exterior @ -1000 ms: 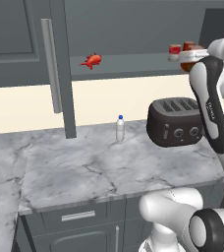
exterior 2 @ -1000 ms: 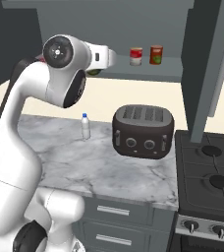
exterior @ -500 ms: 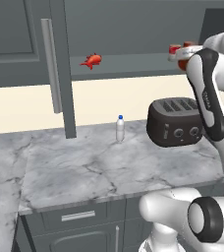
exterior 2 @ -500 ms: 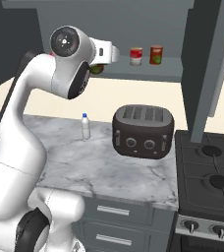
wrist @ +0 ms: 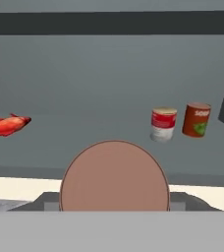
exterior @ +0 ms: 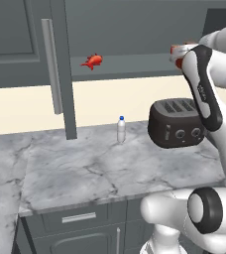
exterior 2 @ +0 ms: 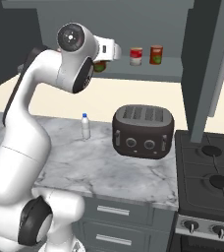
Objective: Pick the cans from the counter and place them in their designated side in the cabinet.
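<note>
Cream-white can (wrist: 163, 124) and dark red can (wrist: 196, 119) stand upright, just apart, on the cabinet shelf (wrist: 109, 147). Rigid, light, smooth tins; best gripped across mid-body. Claw state: cannot tell.

Two cans are standing on the cabinet shelf (exterior 2: 173, 75), one cream-white (exterior 2: 136, 56) and one dark red (exterior 2: 156, 54), while one red fish (exterior: 92, 61) is lying there too, and one bottle (exterior 2: 86, 126) and one toaster (exterior 2: 143, 131) are sitting on the worktop (exterior 2: 109, 172).
</note>
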Motion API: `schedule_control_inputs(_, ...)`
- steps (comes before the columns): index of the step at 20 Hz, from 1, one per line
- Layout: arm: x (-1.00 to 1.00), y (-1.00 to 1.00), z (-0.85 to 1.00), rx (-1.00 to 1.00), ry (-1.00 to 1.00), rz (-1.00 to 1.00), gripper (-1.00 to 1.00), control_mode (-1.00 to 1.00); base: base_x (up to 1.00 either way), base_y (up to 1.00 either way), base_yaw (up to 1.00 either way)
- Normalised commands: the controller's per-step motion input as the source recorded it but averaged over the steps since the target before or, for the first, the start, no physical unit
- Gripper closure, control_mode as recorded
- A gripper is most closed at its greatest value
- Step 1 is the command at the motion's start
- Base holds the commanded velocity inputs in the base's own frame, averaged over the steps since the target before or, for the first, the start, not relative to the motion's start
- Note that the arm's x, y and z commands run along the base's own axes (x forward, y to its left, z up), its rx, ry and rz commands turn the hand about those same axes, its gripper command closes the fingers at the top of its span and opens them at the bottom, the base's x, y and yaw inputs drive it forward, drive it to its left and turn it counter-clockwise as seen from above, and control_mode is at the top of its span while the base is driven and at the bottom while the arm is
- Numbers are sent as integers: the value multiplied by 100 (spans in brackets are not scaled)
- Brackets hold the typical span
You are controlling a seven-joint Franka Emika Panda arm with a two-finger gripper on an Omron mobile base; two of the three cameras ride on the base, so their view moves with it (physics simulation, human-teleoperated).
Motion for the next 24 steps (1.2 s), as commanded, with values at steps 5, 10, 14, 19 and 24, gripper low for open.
schedule_control_inputs(5,29,0,-12,0,-3,0,100,-100,0,0,0)
schedule_control_inputs(10,27,0,-8,0,-6,0,100,-100,0,0,0)
schedule_control_inputs(14,25,-1,-7,0,-6,0,100,-100,0,0,0)
schedule_control_inputs(19,17,-6,-3,-1,-8,0,100,-100,0,0,0)
schedule_control_inputs(24,23,-9,-2,0,-1,0,100,-100,0,0,0)
